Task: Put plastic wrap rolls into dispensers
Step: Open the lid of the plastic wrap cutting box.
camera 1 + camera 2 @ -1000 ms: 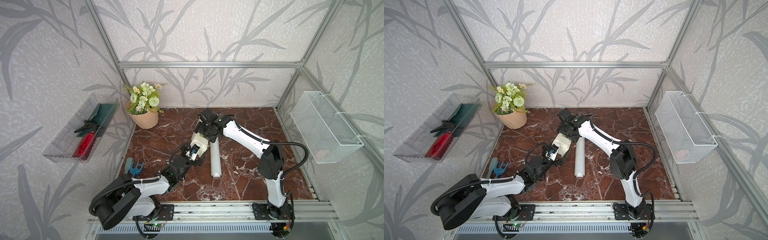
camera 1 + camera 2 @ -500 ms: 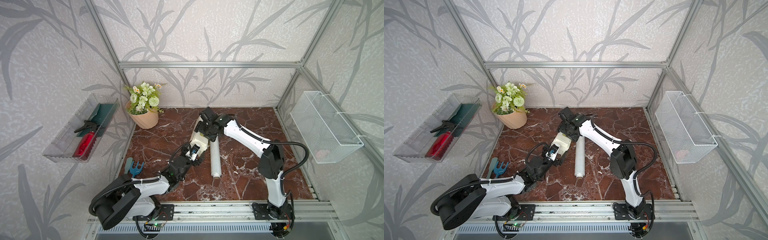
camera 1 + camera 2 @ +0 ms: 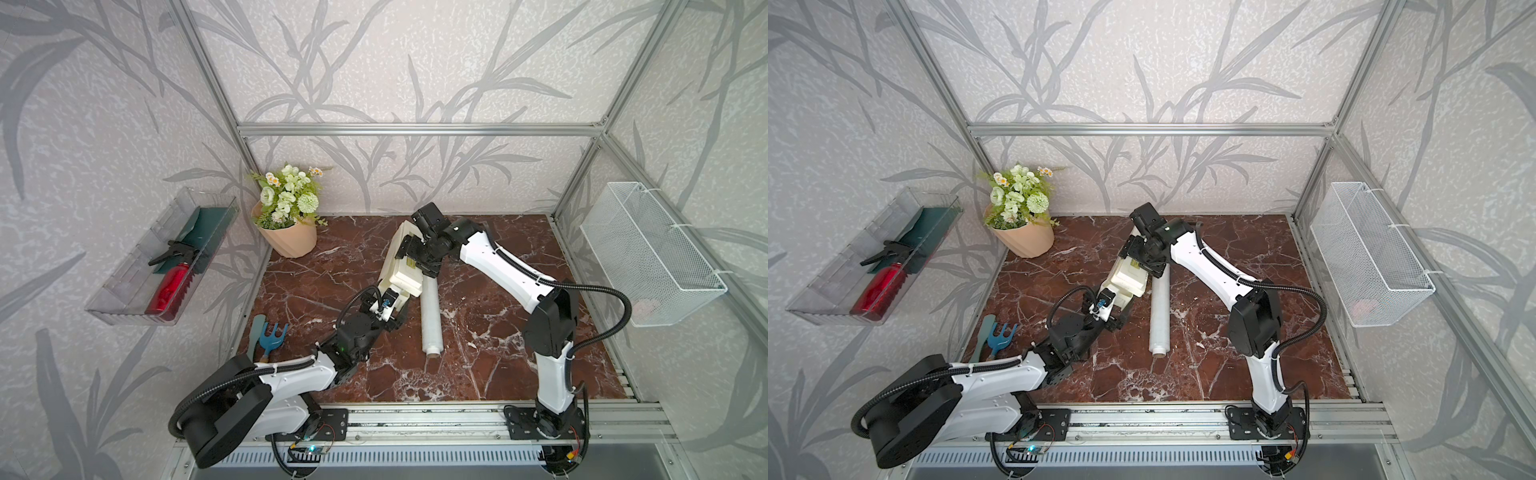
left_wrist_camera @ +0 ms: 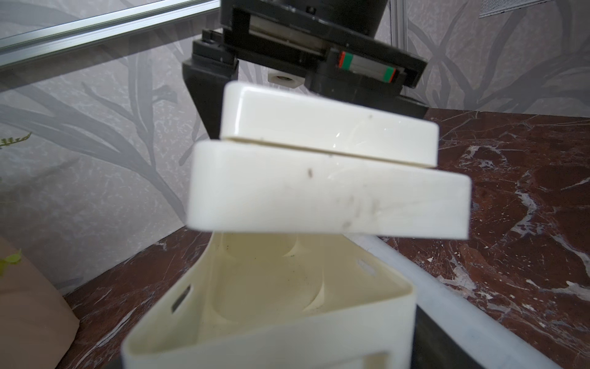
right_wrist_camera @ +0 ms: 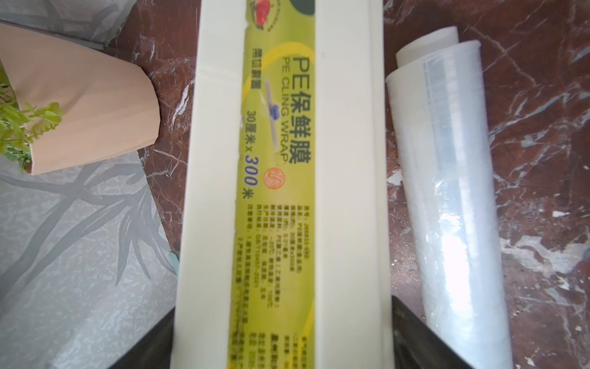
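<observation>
It was a robot test booth dressed as a home: silver aluminium frame bars [image 3: 415, 129] held grey leaf-patterned wallpaper panels [image 3: 415, 62] around a red-brown marble-look tabletop [image 3: 490, 340], white-and-black robot arms [image 3: 498, 266] were bolted to a front metal rail [image 3: 415, 422], and a peach pot of white-green flowers [image 3: 291, 241] stood in the corner

Dispenser [image 5: 344, 159]: cream-white; label strip [image 5: 277, 191] yellow-green with dark print. Roll [image 5: 453, 207]: whitish, translucent. Table [image 3: 478, 332]: red-brown marble, white veins. Walls [image 3: 374, 62]: pale grey, darker grey leaf pattern. Pot [image 3: 291, 241] peach; bottle [image 3: 168, 286] red; rake [image 3: 272, 336] blue; basket [image 3: 648, 253] white mesh.
</observation>
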